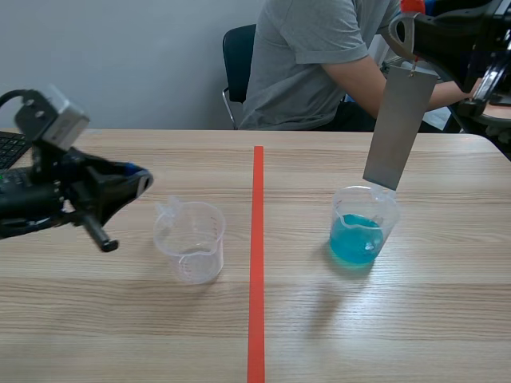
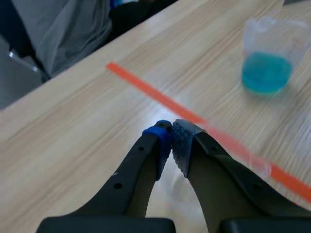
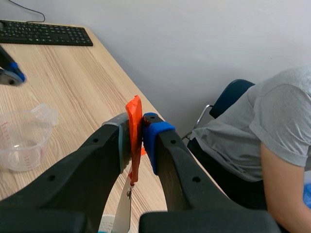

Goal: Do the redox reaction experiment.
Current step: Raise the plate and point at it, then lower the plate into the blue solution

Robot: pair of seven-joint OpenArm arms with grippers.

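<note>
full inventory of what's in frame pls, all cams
beaker of blue liquid: 1, clear plastic, on the table right of the tape line.
empty measuring cup: 1, clear, on the table left of the tape line.
metal plate: 1, grey, hanging tilted over the beaker, lower end at its rim.
orange tab: 1, orange-red, at the plate's top end, between the right gripper's pads.
tape line: 1, orange-red, down the table's middle.
keyboard: 1, black, at the table's left edge.
table: 1, light wood.
chair: 1, dark blue, behind the table.
person: 1, grey T-shirt, seated across the table.
left gripper: 1, black, shut on nothing, beside the cup.
right gripper: 1, black, raised, shut on the orange tab.
</note>
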